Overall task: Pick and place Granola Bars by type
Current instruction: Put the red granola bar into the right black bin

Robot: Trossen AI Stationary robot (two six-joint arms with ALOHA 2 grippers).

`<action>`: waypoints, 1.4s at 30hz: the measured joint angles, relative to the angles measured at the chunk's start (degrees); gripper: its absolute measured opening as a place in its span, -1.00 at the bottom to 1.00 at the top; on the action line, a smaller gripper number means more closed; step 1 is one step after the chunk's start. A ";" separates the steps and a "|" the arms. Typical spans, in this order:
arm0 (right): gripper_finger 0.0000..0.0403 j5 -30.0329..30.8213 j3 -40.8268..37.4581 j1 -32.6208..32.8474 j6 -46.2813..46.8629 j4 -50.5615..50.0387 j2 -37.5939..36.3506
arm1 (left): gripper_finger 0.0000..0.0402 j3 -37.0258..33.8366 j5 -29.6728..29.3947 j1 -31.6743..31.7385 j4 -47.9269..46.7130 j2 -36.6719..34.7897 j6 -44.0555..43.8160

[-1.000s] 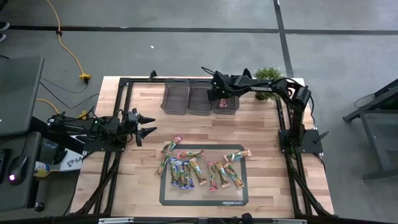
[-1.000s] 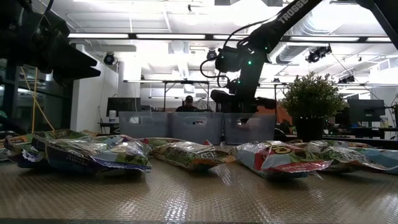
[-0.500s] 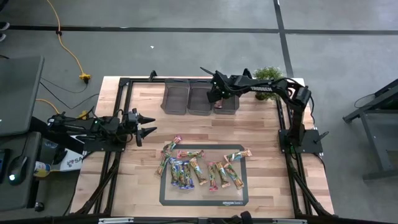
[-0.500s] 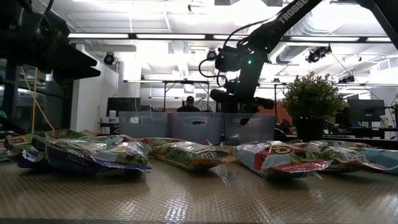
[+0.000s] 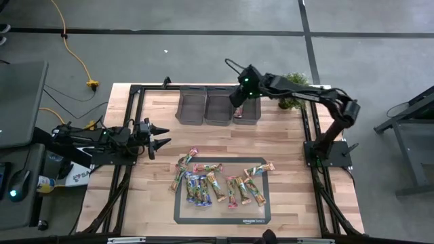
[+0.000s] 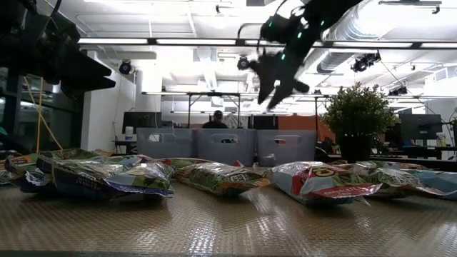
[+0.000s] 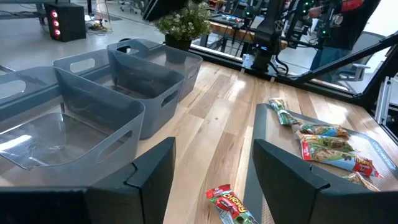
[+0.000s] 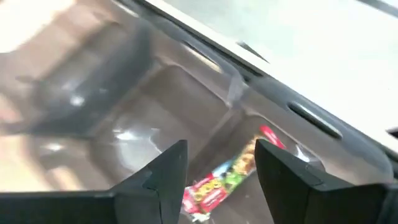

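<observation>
1. The right claw [image 5: 237, 103] hangs above the rightmost bin [image 5: 247, 112], fingers apart and empty.
2. One red granola bar [image 8: 231, 172] lies inside that bin.
3. The other granola bars [image 5: 220, 183] lie on the mat [image 5: 183, 215] at the desk's [image 5: 285, 163] near side.
4. The left claw [image 5: 163, 135] waits at the desk's left edge, open and empty.

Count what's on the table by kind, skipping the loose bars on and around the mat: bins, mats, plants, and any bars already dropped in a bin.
Grey bins: 3
Black mat: 1
Potted plant: 1
Granola bar in a bin: 1 visible, in the bin nearest the plant
Total: 6
</observation>
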 joint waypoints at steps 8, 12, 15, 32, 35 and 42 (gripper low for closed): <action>-0.15 -13.26 0.00 2.91 -6.91 -1.85 -12.17 | 0.05 0.00 -0.01 -0.01 0.00 0.01 -0.01; -0.15 -19.28 0.00 5.06 -5.62 -2.87 -16.85 | 0.05 0.00 0.00 -0.02 0.00 0.00 -0.02; -0.15 -22.60 0.00 7.35 -2.41 -3.92 -19.11 | 0.05 0.00 0.00 -0.02 0.00 0.01 0.00; -0.15 -32.82 0.00 29.03 3.88 -9.59 -20.05 | 0.05 0.00 0.00 -0.02 0.00 0.01 0.00; -0.15 -28.95 0.00 32.64 5.65 -9.59 -20.05 | 0.05 0.00 0.00 -0.02 0.00 0.01 -0.02; -0.15 -16.20 0.00 39.33 14.45 -9.52 -19.00 | 0.05 0.00 0.00 -0.02 0.00 0.00 -0.02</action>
